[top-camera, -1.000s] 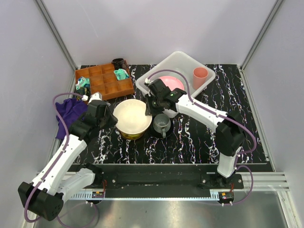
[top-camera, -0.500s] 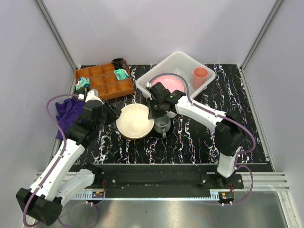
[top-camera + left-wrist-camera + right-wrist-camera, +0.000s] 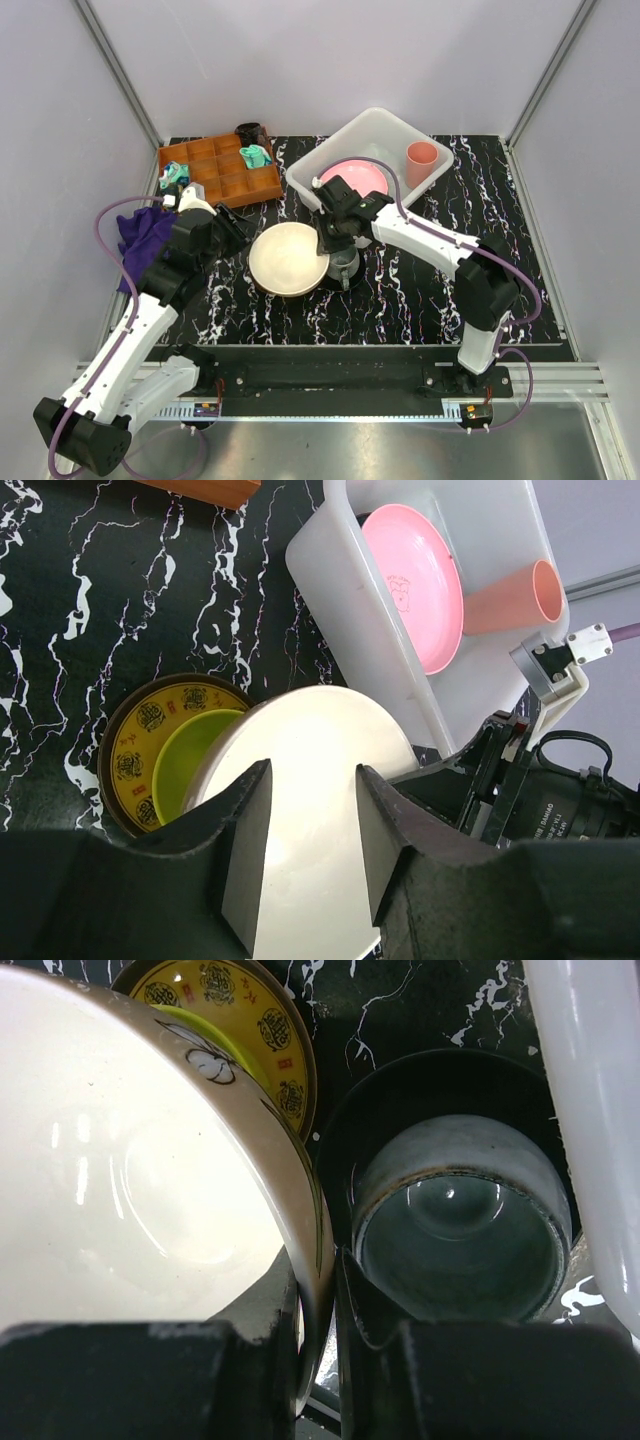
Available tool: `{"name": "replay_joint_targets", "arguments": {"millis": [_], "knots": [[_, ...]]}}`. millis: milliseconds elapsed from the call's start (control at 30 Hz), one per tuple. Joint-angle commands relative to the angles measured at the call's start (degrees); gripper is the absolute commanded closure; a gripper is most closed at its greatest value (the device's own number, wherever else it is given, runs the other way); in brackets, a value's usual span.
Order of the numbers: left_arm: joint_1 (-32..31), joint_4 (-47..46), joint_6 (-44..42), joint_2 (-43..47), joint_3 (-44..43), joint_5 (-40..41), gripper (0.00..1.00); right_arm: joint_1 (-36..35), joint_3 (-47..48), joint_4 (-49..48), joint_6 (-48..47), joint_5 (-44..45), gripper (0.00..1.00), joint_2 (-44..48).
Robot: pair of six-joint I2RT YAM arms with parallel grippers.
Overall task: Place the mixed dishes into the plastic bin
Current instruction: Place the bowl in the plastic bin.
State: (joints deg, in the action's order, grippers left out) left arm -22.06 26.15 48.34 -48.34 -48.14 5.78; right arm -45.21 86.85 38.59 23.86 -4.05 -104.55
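The cream bowl (image 3: pixel 288 258) is tilted over a small yellow bowl (image 3: pixel 188 762) that sits in a yellow-patterned dish (image 3: pixel 137 742). My right gripper (image 3: pixel 325 246) is shut on the cream bowl's right rim (image 3: pixel 322 1222), one finger inside and one outside. My left gripper (image 3: pixel 238 233) stands open just left of the bowl, and the cream bowl (image 3: pixel 312 810) shows between its fingers without touching them. A grey mug (image 3: pixel 458 1228) stands on a black saucer (image 3: pixel 432 1078) beside the bowl. The plastic bin (image 3: pixel 385 124) at the back holds a pink plate (image 3: pixel 355 176) and a pink cup (image 3: pixel 421 158).
A brown wooden compartment tray (image 3: pixel 222 172) with small teal items sits at the back left. A purple cloth (image 3: pixel 147 235) lies at the table's left edge under the left arm. The bin's near wall (image 3: pixel 590 1110) is close behind the mug.
My left gripper has opened, let go of the cream bowl's left rim and moved up a little. The bowl, still in the right gripper, has shifted right and tipped.
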Motion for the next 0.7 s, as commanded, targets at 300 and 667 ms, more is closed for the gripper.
{"name": "replay_joint_targets", "arguments": {"millis": [300, 667], "knots": [[-0.17, -2.33, -0.35, 2.37, -1.78, -1.3, 0.4, 7.94, 5.51, -7.3, 3.31, -8.16, 1.0, 12.18], [-0.17, -3.39, -2.63, 4.13, -1.34, -2.62, 0.31, 17.17, 11.23, -2.56, -0.04, -5.53, 1.0, 12.62]]}}
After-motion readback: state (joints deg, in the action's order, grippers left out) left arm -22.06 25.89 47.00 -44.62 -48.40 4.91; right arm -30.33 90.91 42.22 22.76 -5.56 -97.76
